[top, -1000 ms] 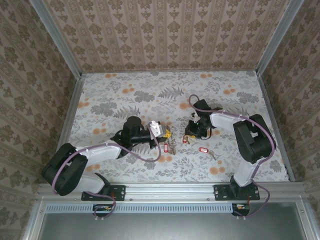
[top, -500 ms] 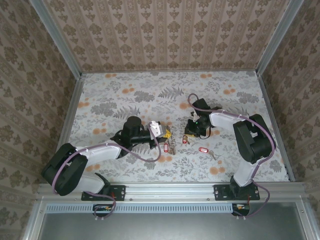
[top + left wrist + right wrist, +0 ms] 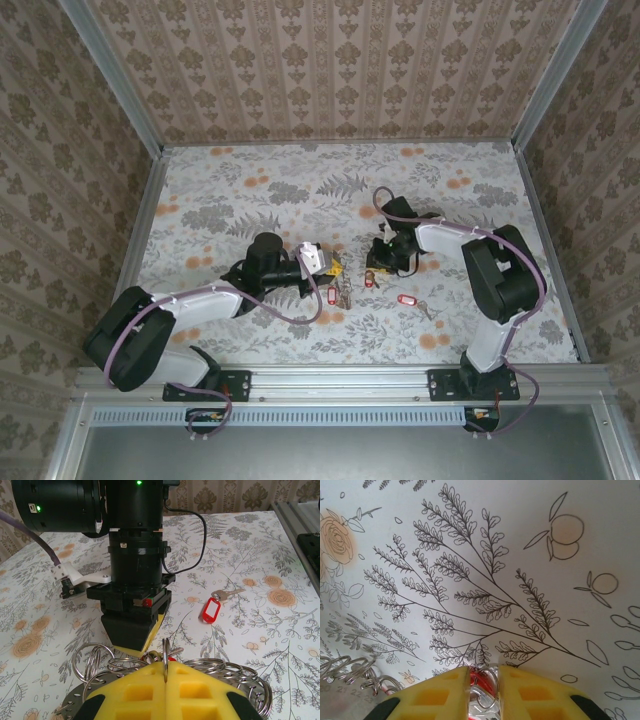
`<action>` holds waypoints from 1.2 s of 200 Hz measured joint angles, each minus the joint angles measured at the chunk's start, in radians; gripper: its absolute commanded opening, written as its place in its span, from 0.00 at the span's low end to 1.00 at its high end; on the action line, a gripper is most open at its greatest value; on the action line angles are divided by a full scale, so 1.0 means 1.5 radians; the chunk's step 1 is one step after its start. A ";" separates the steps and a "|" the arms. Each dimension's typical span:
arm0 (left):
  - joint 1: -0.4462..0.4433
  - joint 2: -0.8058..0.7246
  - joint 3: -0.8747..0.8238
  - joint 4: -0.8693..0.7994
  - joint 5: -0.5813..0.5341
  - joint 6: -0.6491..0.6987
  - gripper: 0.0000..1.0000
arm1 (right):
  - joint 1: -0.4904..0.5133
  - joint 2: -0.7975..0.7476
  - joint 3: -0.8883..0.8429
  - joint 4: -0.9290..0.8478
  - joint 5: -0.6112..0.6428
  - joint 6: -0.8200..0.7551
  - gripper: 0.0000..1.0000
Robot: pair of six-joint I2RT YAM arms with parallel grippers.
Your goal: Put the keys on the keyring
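Floral-print table [image 3: 250,190], patterned wallpaper walls [image 3: 330,60] on three sides. Left tool [image 3: 337,269]: yellow fingers together, pinching one thin loop of the keyring [image 3: 344,292] near table centre. Right tool [image 3: 483,682]: part open around a red-tagged key [image 3: 476,687], low over the table. Loose key [image 3: 406,299] lies flat further right.

Faint numerals on keyring [image 3: 347,672] plate, unreadable; no other text.
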 measured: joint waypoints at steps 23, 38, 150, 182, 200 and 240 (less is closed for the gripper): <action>0.000 0.000 0.000 -0.001 0.000 0.000 0.00 | 0.005 0.001 0.006 -0.002 0.001 0.004 0.13; 0.000 0.000 0.000 -0.002 0.000 0.000 0.00 | 0.009 0.001 0.013 -0.003 0.006 0.001 0.10; 0.000 0.000 0.000 -0.005 0.001 0.000 0.00 | 0.057 0.025 0.076 -0.081 0.078 -0.061 0.18; 0.000 0.000 0.000 -0.005 0.001 0.000 0.00 | 0.057 0.034 0.077 -0.083 0.078 -0.064 0.18; 0.000 0.000 0.000 -0.005 0.001 0.000 0.00 | 0.057 0.036 0.079 -0.084 0.078 -0.064 0.17; 0.000 0.000 0.000 -0.007 0.003 0.000 0.00 | 0.057 0.039 0.085 -0.084 0.080 -0.064 0.16</action>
